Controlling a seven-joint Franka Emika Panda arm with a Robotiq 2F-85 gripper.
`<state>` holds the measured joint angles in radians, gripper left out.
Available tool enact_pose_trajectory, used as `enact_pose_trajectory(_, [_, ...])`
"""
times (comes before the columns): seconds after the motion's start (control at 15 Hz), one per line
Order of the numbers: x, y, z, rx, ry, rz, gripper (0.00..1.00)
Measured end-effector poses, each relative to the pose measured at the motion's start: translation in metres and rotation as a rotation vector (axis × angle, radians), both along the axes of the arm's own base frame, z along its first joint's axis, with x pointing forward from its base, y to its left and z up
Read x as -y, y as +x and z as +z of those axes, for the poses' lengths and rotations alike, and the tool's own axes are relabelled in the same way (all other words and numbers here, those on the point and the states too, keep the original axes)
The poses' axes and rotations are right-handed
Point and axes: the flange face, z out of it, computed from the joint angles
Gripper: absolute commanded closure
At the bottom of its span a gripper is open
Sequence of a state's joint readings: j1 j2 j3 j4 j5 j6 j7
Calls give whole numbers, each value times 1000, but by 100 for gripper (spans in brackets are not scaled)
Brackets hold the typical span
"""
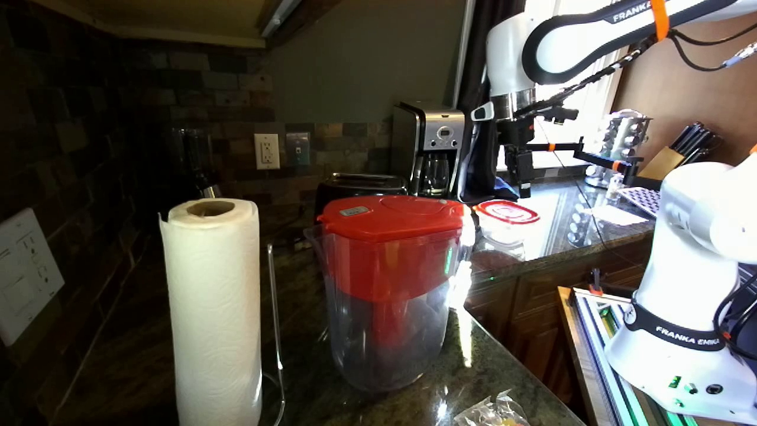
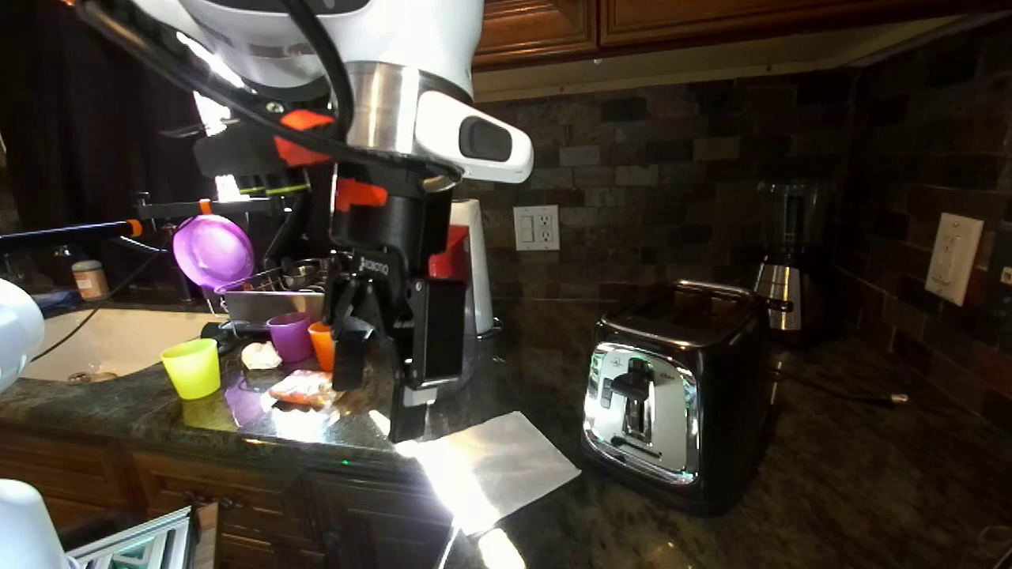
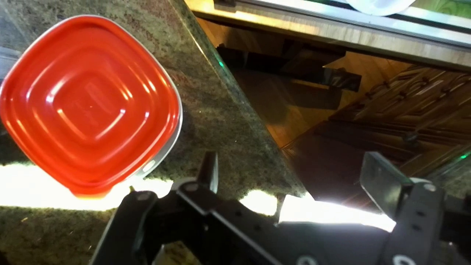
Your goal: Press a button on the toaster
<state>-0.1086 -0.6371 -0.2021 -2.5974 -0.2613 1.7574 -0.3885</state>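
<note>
The toaster is a black box with a shiny metal front. It shows in an exterior view (image 2: 723, 395), with a black lever (image 2: 632, 385) on its front; buttons are too small to make out. It is partly hidden behind the pitcher and also shows in an exterior view (image 1: 361, 184). My gripper (image 2: 381, 395) points down above the counter, apart from the toaster, over the counter's edge. Its fingers stand wide apart with nothing between them, as the wrist view (image 3: 296, 176) shows. The toaster is out of view in the wrist view.
A red-lidded container (image 3: 90, 103) lies beside my gripper. A red-lidded pitcher (image 1: 390, 272), a paper-towel roll (image 1: 216, 313) and a coffee maker (image 1: 440, 133) stand on the counter. A pale sheet (image 2: 514, 462) lies before the toaster. A blender (image 2: 783, 292) stands behind it. The counter edge (image 3: 250, 106) is close.
</note>
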Motion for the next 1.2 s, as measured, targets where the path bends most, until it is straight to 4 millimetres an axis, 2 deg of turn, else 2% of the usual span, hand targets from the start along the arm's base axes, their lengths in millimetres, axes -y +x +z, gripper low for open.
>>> enact_pose_trajectory(0.33, [6,-12,-24,-38,58,73,0])
enact_pose_trajectory(0.8, [9,-12,-56,63,66,231,0])
enact_pose_trajectory(1.2, [18,9,-50,221,47,382,0])
